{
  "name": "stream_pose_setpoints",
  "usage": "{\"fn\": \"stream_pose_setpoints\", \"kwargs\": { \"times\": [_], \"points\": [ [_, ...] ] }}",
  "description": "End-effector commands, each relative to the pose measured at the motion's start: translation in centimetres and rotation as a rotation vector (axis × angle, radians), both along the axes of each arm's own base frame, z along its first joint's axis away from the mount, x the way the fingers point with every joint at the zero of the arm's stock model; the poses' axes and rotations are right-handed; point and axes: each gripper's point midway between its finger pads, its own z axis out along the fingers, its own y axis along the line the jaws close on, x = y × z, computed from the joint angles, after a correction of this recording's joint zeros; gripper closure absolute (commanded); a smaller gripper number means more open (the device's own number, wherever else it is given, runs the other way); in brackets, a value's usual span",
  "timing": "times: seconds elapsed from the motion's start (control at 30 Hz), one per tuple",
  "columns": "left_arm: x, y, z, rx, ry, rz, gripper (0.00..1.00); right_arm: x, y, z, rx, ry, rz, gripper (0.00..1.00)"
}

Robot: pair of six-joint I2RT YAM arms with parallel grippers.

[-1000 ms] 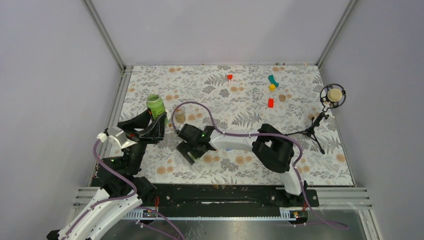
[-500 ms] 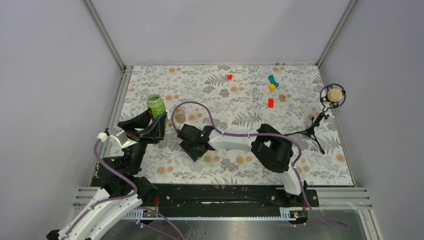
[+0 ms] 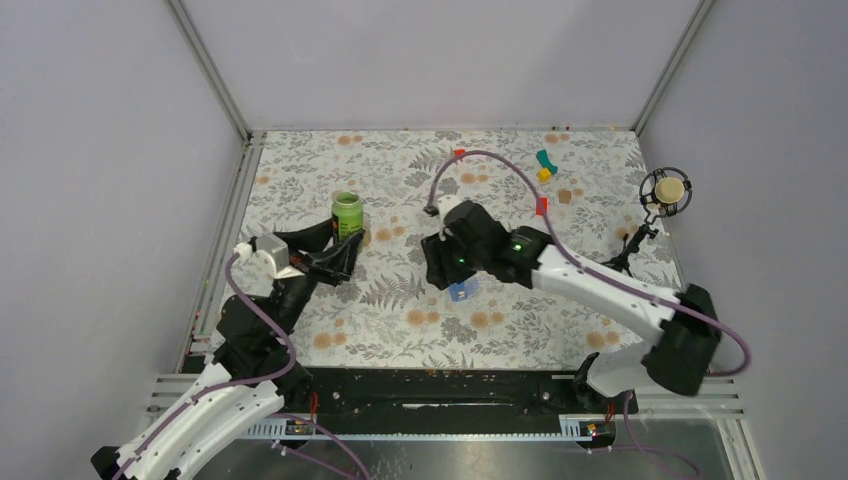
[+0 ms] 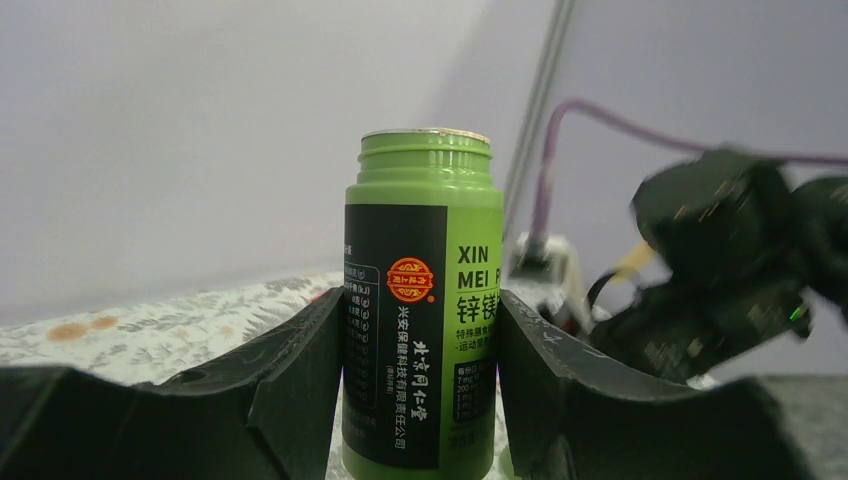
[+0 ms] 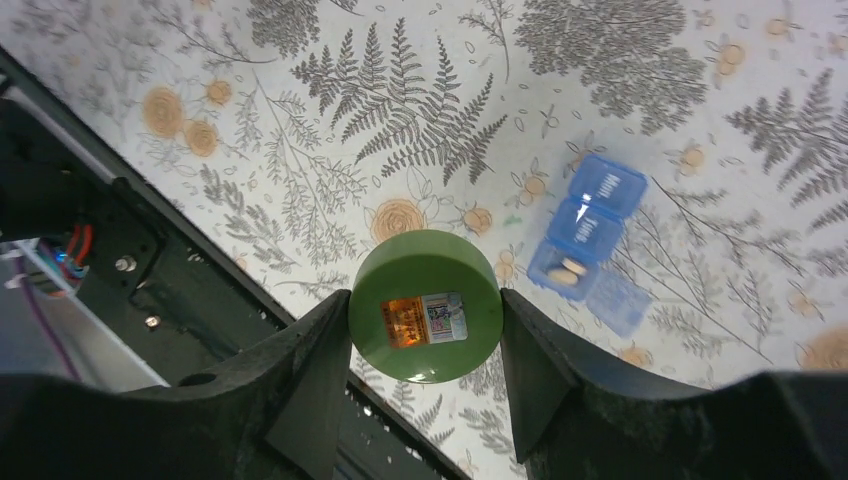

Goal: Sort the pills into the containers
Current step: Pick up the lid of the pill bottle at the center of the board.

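An uncapped green pill bottle [image 3: 347, 213] is held upright in the air over the left of the table. My left gripper [image 3: 340, 262] is shut on it; in the left wrist view the fingers clamp the bottle [image 4: 420, 300] on both sides, gripper [image 4: 420, 400]. My right gripper [image 3: 445, 270] hovers mid-table and is shut on a round green cap [image 5: 425, 305] with a sticker on it. The blue translucent pill box [image 3: 462, 291] lies just below that gripper. In the right wrist view the box [image 5: 592, 225] has one end compartment open, with pale pills [image 5: 566, 270] inside.
Red blocks [image 3: 459, 153] [image 3: 541, 205], a teal block [image 3: 545, 158] and a yellow block [image 3: 544, 174] lie at the back. A microphone on a tripod [image 3: 665, 190] stands at the right edge. The black front rail [image 5: 130, 270] runs in front of the right gripper.
The left gripper has carried the green bottle to the right. The right arm has swung right and back, uncovering the blue pill box beneath it.
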Motion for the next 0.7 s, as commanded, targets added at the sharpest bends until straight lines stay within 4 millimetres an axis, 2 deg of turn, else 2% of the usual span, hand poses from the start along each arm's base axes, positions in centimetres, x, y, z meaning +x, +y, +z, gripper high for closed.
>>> {"fn": "stream_pose_setpoints", "kwargs": {
  "times": [0.0,0.1,0.17,0.27,0.37,0.43,0.53,0.67],
  "points": [
    [-1.3,-3.3,0.3,0.05,-0.046,-0.175,1.0,-1.5,-3.1,4.0,0.108,0.005,-0.025,0.41],
    [-2.5,-5.5,-0.5,0.114,-0.071,-0.305,1.0,-2.3,-4.6,7.1,0.171,-0.037,-0.017,0.39],
    [-3.5,-6.8,-0.9,0.154,-0.092,-0.391,1.0,-3.2,-4.9,9.5,0.218,-0.06,0.017,0.39],
    [-5.5,-8.6,-1.7,0.219,-0.142,-0.538,1.0,-4.8,-5.1,14.0,0.333,-0.09,0.071,0.39],
    [-6.4,-9.8,-2.1,0.268,-0.158,-0.629,1.0,-6.3,-5.6,18.1,0.441,-0.12,0.107,0.38],
    [-7.1,-10.7,-2.7,0.302,-0.165,-0.703,1.0,-7.4,-5.7,20.1,0.496,-0.12,0.145,0.38],
    [-7.4,-11.5,-3.4,0.323,-0.15,-0.762,1.0,-8.2,-5.7,21.6,0.539,-0.113,0.157,0.38],
    [-7.8,-11.9,-3.2,0.322,-0.162,-0.801,1.0,-8.0,-5.7,21.5,0.523,-0.087,0.138,0.38]
  ]
}}
